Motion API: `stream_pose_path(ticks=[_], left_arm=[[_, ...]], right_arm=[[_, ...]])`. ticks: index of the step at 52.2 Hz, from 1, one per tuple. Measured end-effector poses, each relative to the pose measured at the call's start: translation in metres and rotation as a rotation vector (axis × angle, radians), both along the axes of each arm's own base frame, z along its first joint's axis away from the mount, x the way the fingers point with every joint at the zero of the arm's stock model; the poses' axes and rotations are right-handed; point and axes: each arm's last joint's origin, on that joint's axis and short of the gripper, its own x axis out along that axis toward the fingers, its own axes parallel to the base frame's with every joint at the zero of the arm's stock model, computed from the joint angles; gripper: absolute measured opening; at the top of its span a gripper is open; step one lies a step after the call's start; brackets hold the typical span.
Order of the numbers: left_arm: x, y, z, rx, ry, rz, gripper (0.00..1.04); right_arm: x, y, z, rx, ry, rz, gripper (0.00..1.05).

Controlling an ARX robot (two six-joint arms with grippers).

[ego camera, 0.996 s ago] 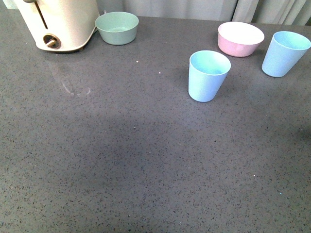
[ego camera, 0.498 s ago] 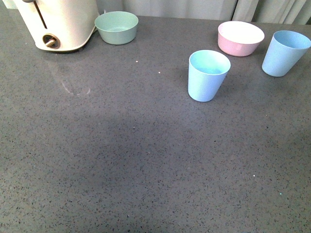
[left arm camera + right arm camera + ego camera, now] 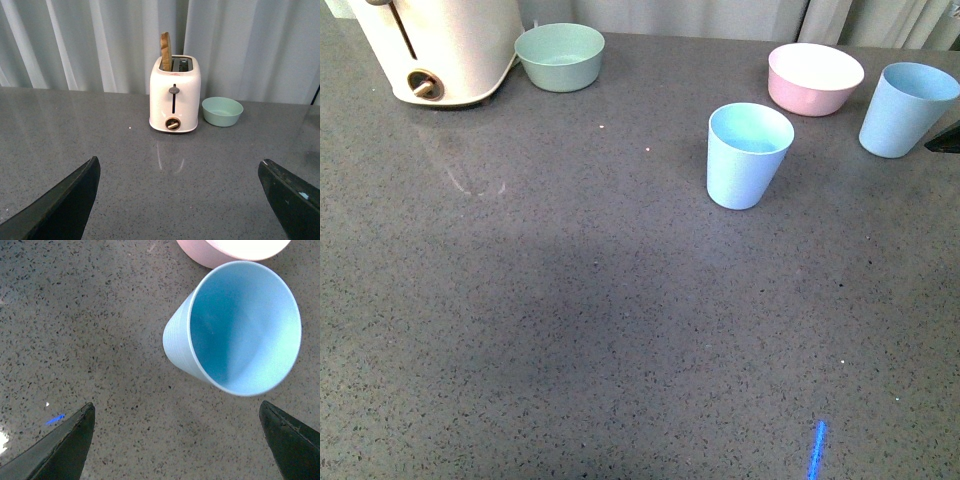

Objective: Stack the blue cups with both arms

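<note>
Two pale blue cups stand upright on the grey counter. One blue cup (image 3: 748, 154) is right of centre. The other blue cup (image 3: 905, 109) is at the far right, next to the pink bowl. A black tip of my right arm (image 3: 945, 140) shows at the right edge, just beside that cup. In the right wrist view this cup (image 3: 235, 327) lies just ahead of my open, empty right gripper (image 3: 177, 440), with nothing between the fingers. My left gripper (image 3: 177, 197) is open and empty over bare counter and faces the toaster. The left arm is out of the front view.
A cream toaster (image 3: 440, 45) with a slice in it stands at the back left, also in the left wrist view (image 3: 174, 95). A green bowl (image 3: 560, 57) sits beside it. A pink bowl (image 3: 815, 79) stands between the two cups at the back. Grey curtains hang behind.
The black tip of my right arm has come into the front view at the right edge, beside the far cup. A blue light streak now shows on the counter near the front.
</note>
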Motion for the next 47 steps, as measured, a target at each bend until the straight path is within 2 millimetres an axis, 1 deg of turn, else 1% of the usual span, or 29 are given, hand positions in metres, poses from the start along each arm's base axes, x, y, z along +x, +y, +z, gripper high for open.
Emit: stream_pose_path(ticks=[4, 10, 19, 35, 40, 42, 46, 47], left_arm=[[0.0, 0.0, 0.0, 0.0, 0.0, 0.0, 0.96], [0.0, 0.0, 0.0, 0.0, 0.0, 0.0, 0.96], [0.0, 0.0, 0.0, 0.0, 0.0, 0.0, 0.96], [0.0, 0.0, 0.0, 0.0, 0.0, 0.0, 0.96], [0.0, 0.0, 0.0, 0.0, 0.0, 0.0, 0.96], [0.0, 0.0, 0.0, 0.0, 0.0, 0.0, 0.96], [0.0, 0.0, 0.0, 0.0, 0.0, 0.0, 0.96], [0.0, 0.0, 0.0, 0.0, 0.0, 0.0, 0.96]], right_arm=[[0.005, 0.004, -0.002, -0.002, 0.0, 0.013, 0.96], [0.016, 0.016, -0.002, -0.003, -0.006, 0.042, 0.96], [0.025, 0.027, -0.004, -0.007, 0.007, 0.064, 0.96], [0.035, 0.031, -0.011, -0.022, 0.028, 0.062, 0.95], [0.038, 0.032, -0.013, -0.03, 0.034, 0.06, 0.78], [0.038, 0.033, -0.014, -0.032, 0.036, 0.06, 0.69], [0.038, 0.033, -0.014, -0.033, 0.044, 0.061, 0.55], [0.038, 0.034, -0.014, -0.034, 0.044, 0.061, 0.53]])
